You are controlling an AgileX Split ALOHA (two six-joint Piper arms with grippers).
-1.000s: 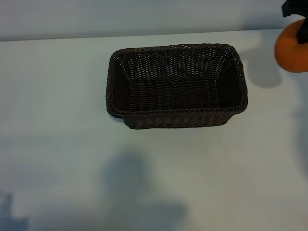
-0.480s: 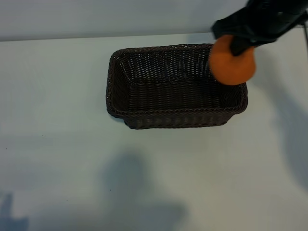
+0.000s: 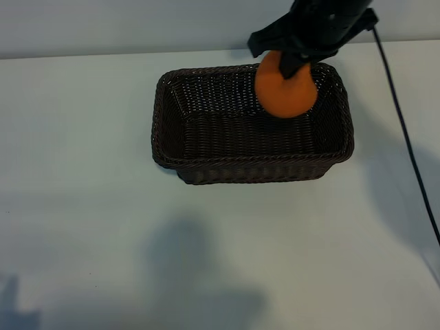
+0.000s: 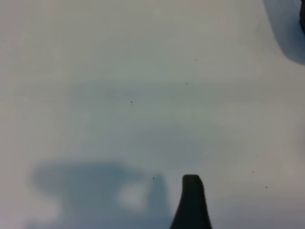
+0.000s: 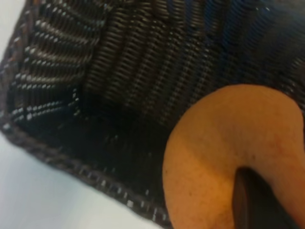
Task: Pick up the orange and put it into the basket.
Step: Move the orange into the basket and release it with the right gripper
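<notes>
Round orange point(image 3: 286, 89) aloft over dark wicker basket point(image 3: 206, 163)

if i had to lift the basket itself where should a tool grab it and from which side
Probably the braided rim of the basket on the long near wall, from straight above, one finger inside and one outside. The sloping walls are thin while the body is too wide to span. The right tool holds the orange over the far right part; the left tool is off aside.

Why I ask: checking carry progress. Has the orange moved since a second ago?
Yes. The orange, held by the right gripper, has travelled leftward in the exterior view, from beyond the basket's right end to over its right half.
</notes>
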